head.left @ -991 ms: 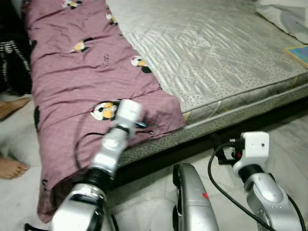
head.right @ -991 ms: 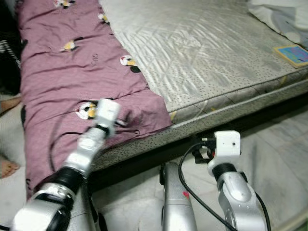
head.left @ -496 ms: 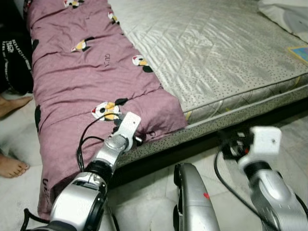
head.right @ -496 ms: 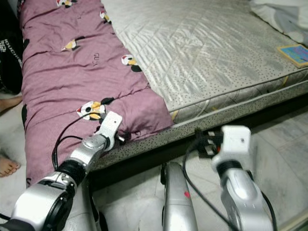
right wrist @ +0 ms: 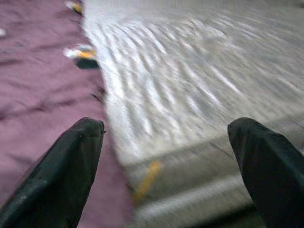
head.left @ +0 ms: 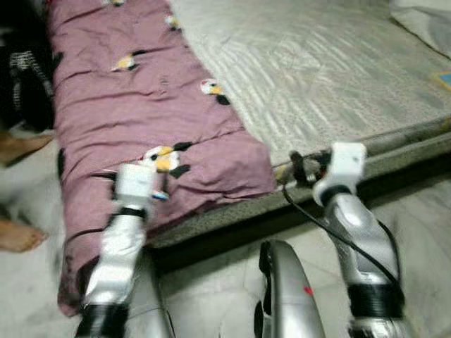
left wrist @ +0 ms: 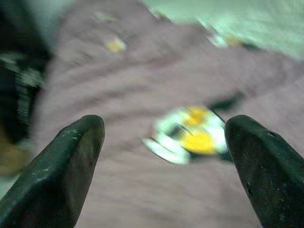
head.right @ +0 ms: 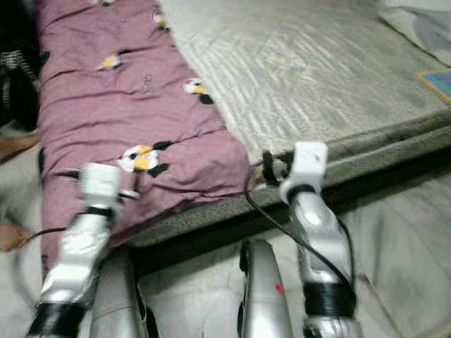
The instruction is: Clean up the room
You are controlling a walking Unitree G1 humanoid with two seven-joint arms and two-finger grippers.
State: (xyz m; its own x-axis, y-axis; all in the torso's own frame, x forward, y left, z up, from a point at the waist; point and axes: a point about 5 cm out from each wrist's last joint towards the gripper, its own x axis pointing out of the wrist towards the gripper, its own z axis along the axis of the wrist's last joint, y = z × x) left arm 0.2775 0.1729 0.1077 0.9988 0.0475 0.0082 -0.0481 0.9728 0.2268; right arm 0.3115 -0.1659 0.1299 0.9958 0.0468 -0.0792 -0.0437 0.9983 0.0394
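both hands (left wrist: 164,166) (right wrist: 166,166) open over purple quilt (head.left: 120,105) and mattress (head.left: 317,63)

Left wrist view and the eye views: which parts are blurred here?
Left wrist view: the purple penguin-print quilt is smeared, the black fingers sharp. Left eye view: both arms and the quilted grey mattress are motion-blurred, the left gripper most.
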